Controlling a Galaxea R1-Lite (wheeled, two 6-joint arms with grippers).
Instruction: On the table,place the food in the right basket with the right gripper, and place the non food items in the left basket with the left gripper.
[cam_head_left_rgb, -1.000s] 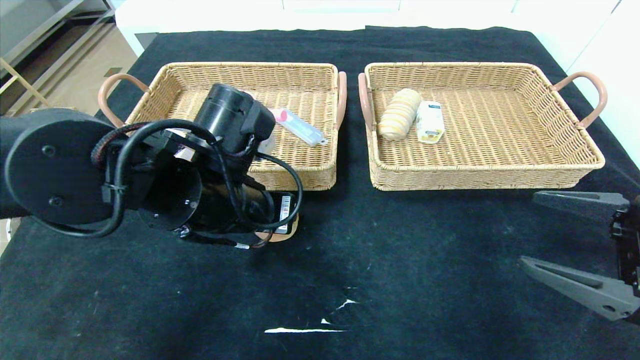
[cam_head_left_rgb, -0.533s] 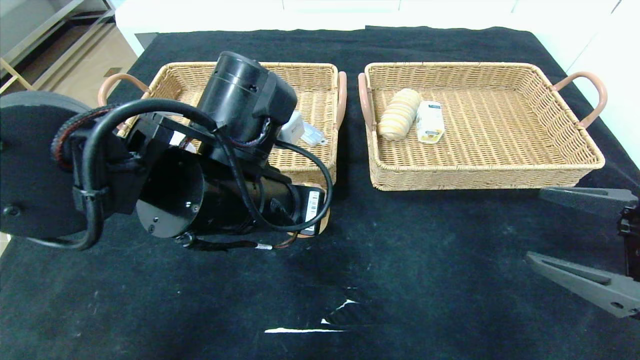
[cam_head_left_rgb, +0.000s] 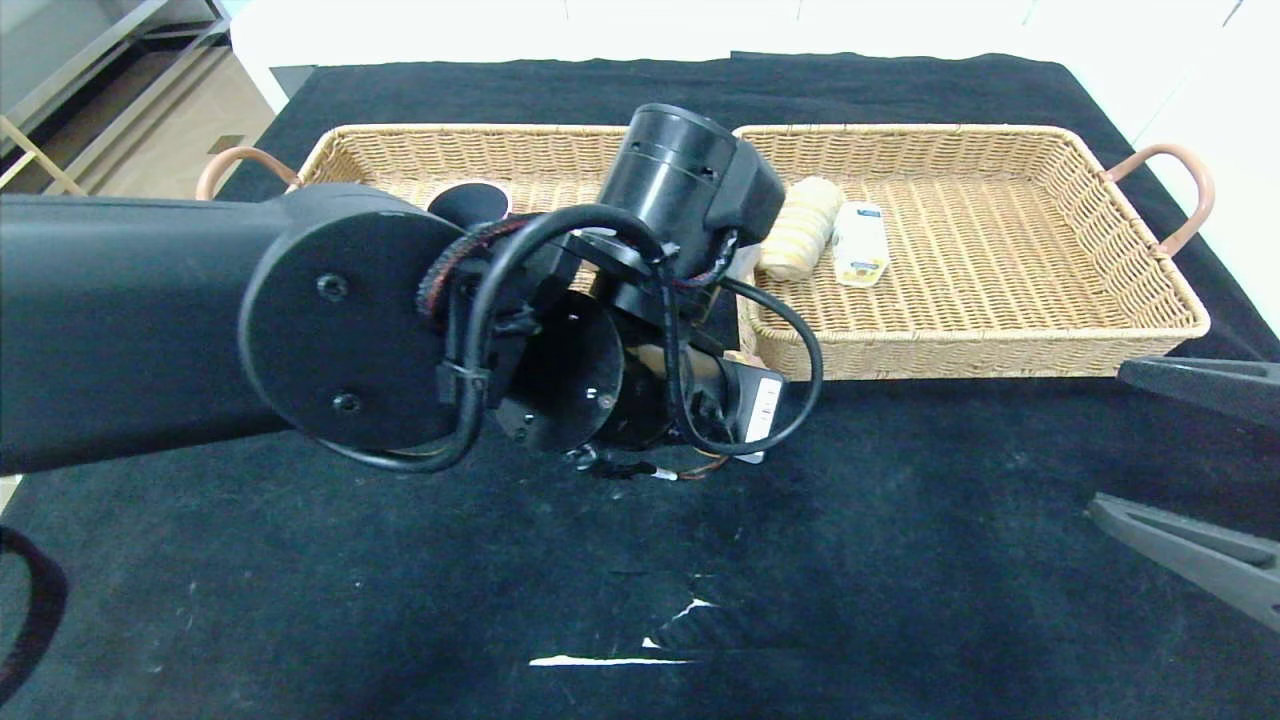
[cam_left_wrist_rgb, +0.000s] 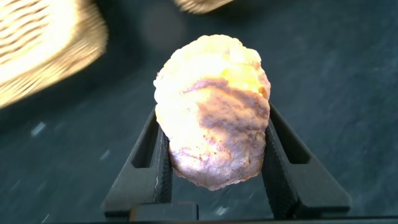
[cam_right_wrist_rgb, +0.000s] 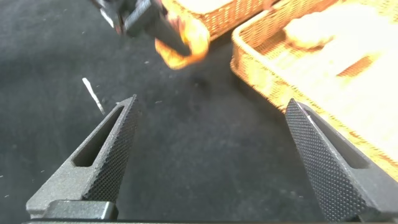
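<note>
Looking left of the right basket (cam_head_left_rgb: 1130, 200) first: left basket (cam_head_left_rgb: 340, 150), wicker with a pink handle, set just beside it, mostly hidden behind the left arm (cam_head_left_rgb: 150, 320). Contents not readable from the head view.

Next, left gripper (cam_left_wrist_rgb: 213, 124): reached across to the near-left corner of the right basket, just in front of its front wall and outside it, above the black cloth (cam_head_left_rgb: 900, 560). Clamped on a pale, crusty lump (cam_left_wrist_rgb: 211, 81), one jaw pressed to each side, most of the lump standing out past the fingertips. From the right wrist view, same left gripper (cam_right_wrist_rgb: 168, 37) with the lump (cam_right_wrist_rgb: 183, 46) showing orange-brown, close to the right basket's corner and not inside it. Looks like a piece of food; kind not certain.

Inside the right basket, toward its left end: striped bread roll (cam_head_left_rgb: 800, 228) lying on the weave, small white-and-yellow packet (cam_head_left_rgb: 861, 243) touching or just beside it on the far side from the left arm. Rest of the weave bare.

Right of and in front of the right basket: right gripper (cam_head_left_rgb: 1110, 438), raised over the cloth's edge, jaws spread wide, nothing between them. Confirmed in its own wrist view (cam_right_wrist_rgb: 211, 106): only cloth between the two fingers.

Well in front of the right basket, on the cloth: a few white scuffs (cam_head_left_rgb: 610, 660).
</note>
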